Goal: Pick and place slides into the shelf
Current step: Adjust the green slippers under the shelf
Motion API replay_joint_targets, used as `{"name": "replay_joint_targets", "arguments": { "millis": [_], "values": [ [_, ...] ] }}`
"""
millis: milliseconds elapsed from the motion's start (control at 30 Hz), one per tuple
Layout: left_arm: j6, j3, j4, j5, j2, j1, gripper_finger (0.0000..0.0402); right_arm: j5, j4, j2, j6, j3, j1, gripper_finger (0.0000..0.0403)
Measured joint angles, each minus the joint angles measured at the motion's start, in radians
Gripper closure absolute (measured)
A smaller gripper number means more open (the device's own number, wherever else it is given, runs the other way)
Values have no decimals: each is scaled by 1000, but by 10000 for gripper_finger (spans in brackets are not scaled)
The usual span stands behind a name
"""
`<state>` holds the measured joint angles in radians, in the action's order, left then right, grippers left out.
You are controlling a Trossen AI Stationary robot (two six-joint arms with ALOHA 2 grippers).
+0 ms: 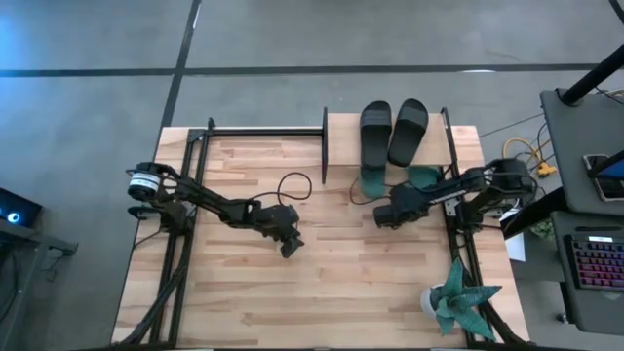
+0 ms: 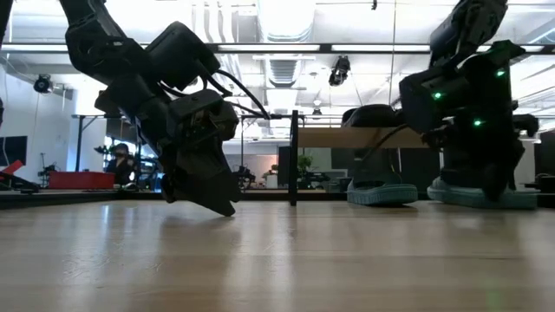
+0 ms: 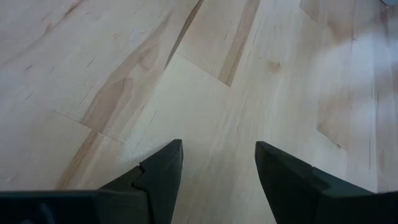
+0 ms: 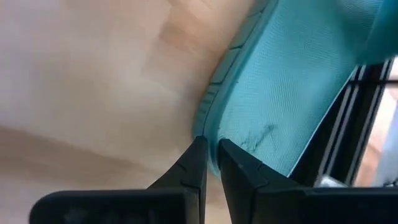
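Note:
Two black slides [image 1: 390, 132] lie side by side on the top board of the shelf [image 1: 343, 146] at the table's far edge. Two teal slides [image 1: 375, 182] [image 1: 425, 175] rest on the tabletop under that board, and their near ends stick out. My right gripper [image 4: 212, 163] is at the right teal slide [image 4: 292, 81], shut on its edge, just in front of the shelf [image 1: 385, 213]. My left gripper [image 3: 217, 168] stands open over bare wood near the table's middle [image 1: 291, 244], its tips close to the surface. My right gripper pinches the raised side rim of the teal slide's sole [image 4: 211, 134] between its two fingers. One finger is on the footbed side and one on the outer side. The fingers slant down from the table's right and near side. The slide appears to lie on the tabletop.
The shelf's thin black posts [image 1: 325, 146] [image 1: 446, 146] stand on either side of the slides. A black cable loop [image 1: 292, 183] lies on the table left of the shelf. A teal spiky plant [image 1: 458, 297] stands at the near right corner. Bare wood fills the near half.

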<state>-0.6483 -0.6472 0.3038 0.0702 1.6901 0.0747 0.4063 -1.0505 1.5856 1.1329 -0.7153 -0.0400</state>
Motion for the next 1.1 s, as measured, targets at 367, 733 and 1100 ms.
{"name": "replay_joint_targets", "arguments": {
  "millis": [367,733,1100],
  "values": [
    [-1,3,3,-1,0,0,210,80,87,54,-192,-89,74,372],
    [0,9,5,-3,0,0,210,122,86,55,-355,-136,93,372],
    [0,11,6,-22,0,1,210,76,118,54,-480,-92,80,372]
  ]
}}
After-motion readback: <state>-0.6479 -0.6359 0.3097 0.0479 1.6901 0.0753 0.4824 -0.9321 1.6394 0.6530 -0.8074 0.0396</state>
